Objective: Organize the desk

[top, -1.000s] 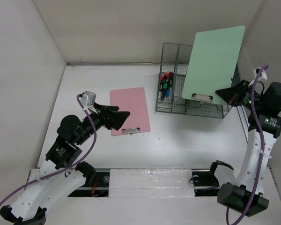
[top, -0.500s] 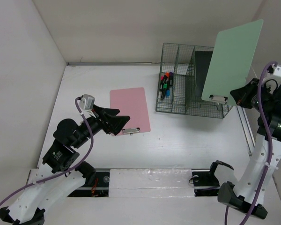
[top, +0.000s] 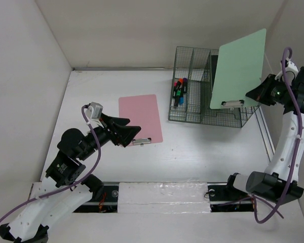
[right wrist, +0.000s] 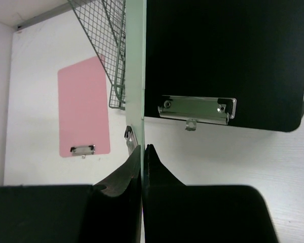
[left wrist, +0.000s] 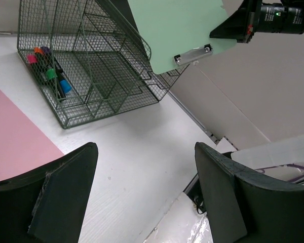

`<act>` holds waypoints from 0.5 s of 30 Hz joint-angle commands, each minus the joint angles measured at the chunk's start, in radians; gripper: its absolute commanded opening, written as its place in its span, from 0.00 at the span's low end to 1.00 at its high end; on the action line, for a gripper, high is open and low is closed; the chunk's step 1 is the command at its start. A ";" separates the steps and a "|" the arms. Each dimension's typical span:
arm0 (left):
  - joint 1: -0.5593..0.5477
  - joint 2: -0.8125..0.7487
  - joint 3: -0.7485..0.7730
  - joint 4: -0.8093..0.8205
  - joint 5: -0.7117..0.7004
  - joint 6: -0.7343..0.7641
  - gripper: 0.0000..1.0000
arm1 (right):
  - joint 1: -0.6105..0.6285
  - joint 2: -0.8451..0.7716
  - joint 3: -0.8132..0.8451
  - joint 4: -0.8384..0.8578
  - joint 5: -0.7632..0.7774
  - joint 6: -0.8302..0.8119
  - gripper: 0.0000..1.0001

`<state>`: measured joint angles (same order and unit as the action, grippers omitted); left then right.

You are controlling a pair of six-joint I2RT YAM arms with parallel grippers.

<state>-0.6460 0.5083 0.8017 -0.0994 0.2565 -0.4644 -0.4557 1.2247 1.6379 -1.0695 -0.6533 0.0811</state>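
Green clipboard [top: 238, 66] has swung left, back over the rack [top: 202, 86]. The right tool [top: 250, 95] is clamped tight on its clip edge. The white table [top: 202, 152] lies under everything, walled in white. The left tool [top: 131, 129] is spread wide and empty over the near end of the pink clipboard [top: 139, 119].

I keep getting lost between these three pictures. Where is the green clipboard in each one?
Top external: green clipboard, upper right, overlapping the wire rack.
Left wrist: top centre, metal clip at its lower edge.
Right wrist: seen edge-on, a thin pale strip rising from the right gripper.
Shared landmark: the pink clipboard, lying flat in all three.
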 commanded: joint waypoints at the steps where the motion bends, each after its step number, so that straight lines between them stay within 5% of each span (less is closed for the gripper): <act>1: -0.003 0.003 0.031 0.030 0.017 0.003 0.73 | -0.005 0.022 0.053 0.031 -0.037 -0.037 0.00; 15: -0.003 0.019 0.028 0.027 0.009 0.004 0.73 | -0.005 0.203 0.108 0.068 0.083 -0.055 0.14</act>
<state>-0.6460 0.5243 0.8017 -0.1028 0.2588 -0.4644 -0.4591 1.3834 1.6958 -1.0569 -0.6125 0.0700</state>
